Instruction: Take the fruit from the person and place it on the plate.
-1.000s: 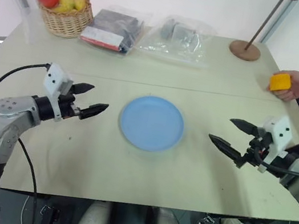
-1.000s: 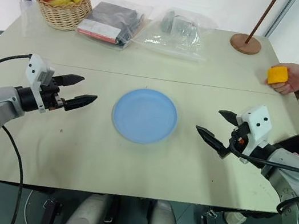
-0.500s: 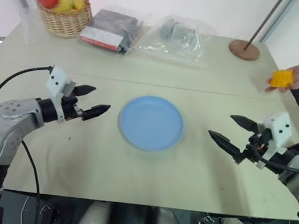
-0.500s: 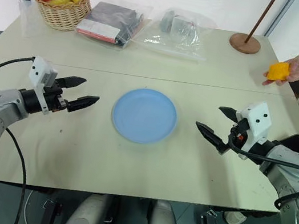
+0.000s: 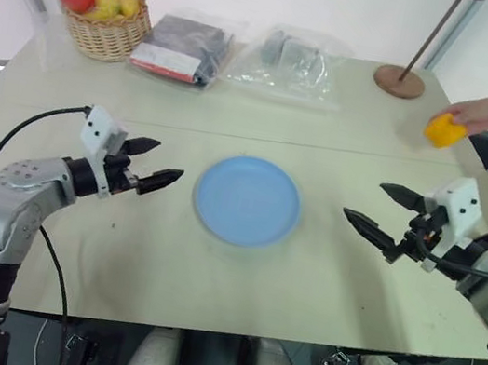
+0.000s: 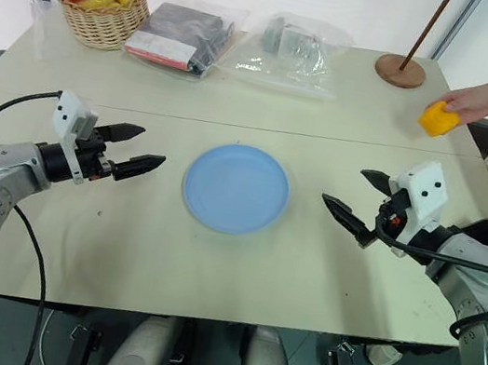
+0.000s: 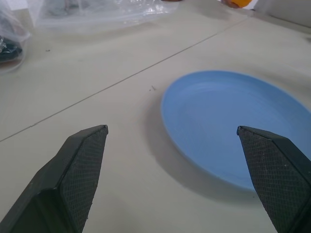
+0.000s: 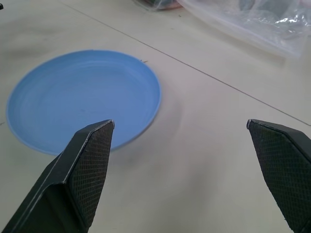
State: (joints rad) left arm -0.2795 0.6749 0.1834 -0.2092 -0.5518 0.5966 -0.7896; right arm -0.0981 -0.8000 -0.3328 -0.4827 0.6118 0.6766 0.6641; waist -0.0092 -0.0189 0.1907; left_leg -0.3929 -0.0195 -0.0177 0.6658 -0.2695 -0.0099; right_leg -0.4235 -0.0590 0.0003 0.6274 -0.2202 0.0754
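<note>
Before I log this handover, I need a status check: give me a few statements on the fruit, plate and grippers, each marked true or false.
1. The person's hand holds the fruit. True.
2. The plate already has the fruit on it. False: the plate is bare.
3. The right gripper is open. True.
4. The left gripper grips the plate. False: it is open, beside the plate, apart from it.
5. The basket stands at the table's far left. True.
</note>
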